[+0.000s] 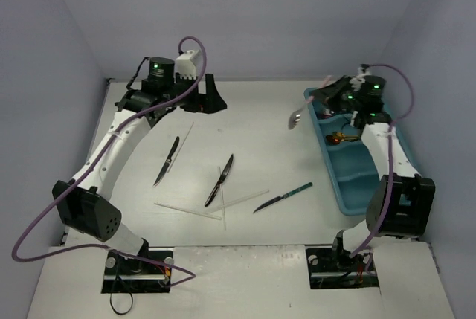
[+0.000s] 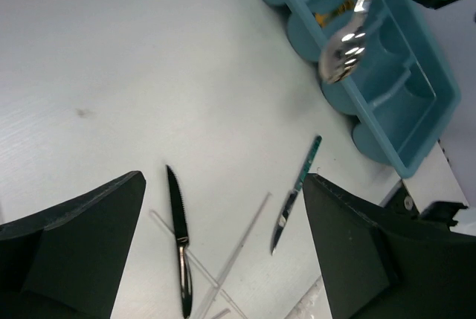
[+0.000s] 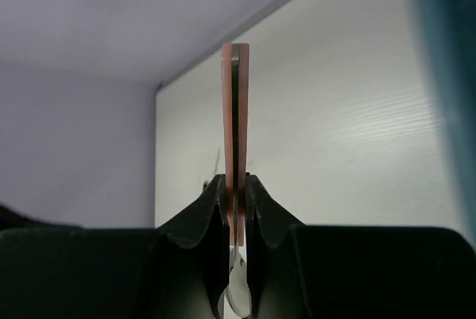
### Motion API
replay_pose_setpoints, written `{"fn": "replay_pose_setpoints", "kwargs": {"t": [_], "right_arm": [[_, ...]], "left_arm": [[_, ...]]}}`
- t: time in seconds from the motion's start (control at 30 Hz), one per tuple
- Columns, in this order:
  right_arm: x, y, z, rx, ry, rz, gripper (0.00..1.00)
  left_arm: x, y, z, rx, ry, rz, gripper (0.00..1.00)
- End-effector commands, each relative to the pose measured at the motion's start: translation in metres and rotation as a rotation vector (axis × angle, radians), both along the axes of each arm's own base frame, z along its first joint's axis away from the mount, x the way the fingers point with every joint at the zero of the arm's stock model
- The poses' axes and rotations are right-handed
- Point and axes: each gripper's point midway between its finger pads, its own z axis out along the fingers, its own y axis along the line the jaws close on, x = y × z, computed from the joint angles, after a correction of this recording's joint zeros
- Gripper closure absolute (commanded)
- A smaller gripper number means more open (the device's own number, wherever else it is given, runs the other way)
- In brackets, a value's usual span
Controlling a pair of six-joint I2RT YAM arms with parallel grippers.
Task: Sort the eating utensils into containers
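My right gripper (image 1: 321, 94) (image 3: 236, 185) is shut on the pink handle (image 3: 235, 111) of a silver spoon (image 1: 296, 118) (image 2: 343, 47). It holds the spoon in the air at the far left corner of the teal tray (image 1: 355, 185) (image 2: 420, 92). A gold utensil (image 1: 338, 137) lies in one tray compartment. My left gripper (image 1: 202, 102) (image 2: 223, 179) hangs open and empty over the back of the table. On the table lie two dark knives (image 1: 166, 161) (image 1: 220, 179) (image 2: 179, 237), a teal-handled knife (image 1: 282, 198) (image 2: 297, 192) and thin white sticks (image 1: 188, 210) (image 2: 238, 248).
Grey walls close the table in at the back and on both sides. The tray lies along the right edge, beside the right arm (image 1: 387, 155). The loose cutlery is spread over the middle of the table, in front of both arm bases.
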Motion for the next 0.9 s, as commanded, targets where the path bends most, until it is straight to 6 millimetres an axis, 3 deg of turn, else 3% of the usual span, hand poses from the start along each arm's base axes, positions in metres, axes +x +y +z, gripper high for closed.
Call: {"fn": "replay_pose_setpoints", "kwargs": {"t": [0.0,0.03,0.07,0.17,0.3,0.47,0.63,0.87], "right_arm": [[-0.012,-0.132,0.055,-0.071,-0.144,-0.255,1.00],[-0.013,-0.134,0.052,-0.062,-0.133,-0.252,1.00],[-0.017,-0.166,0.049,-0.056,-0.108,-0.324,1.00],[-0.029,-0.221,0.039,-0.049,-0.064,-0.441,1.00],[-0.034,-0.251,0.022,-0.084,-0.007,-0.527,1.00],[-0.024,-0.259,-0.011,-0.056,0.105,-0.576,1.00],[-0.016,-0.251,-0.035,-0.052,0.190,-0.643,1.00],[0.001,-0.211,-0.079,-0.002,0.368,-0.644,1.00]], "left_arm": [[-0.001,0.027,0.022,0.015,-0.117,0.048,0.14],[0.000,0.029,0.022,0.021,-0.119,0.056,0.14],[0.000,0.031,0.018,0.026,-0.109,0.075,0.14],[0.012,0.049,0.003,0.097,-0.070,0.205,0.14],[0.015,0.063,-0.016,0.172,0.011,0.271,0.14],[0.015,0.067,-0.029,0.170,0.061,0.304,0.14],[0.013,0.072,-0.037,0.187,0.056,0.311,0.14],[0.011,0.071,-0.042,0.183,0.062,0.308,0.14]]}}
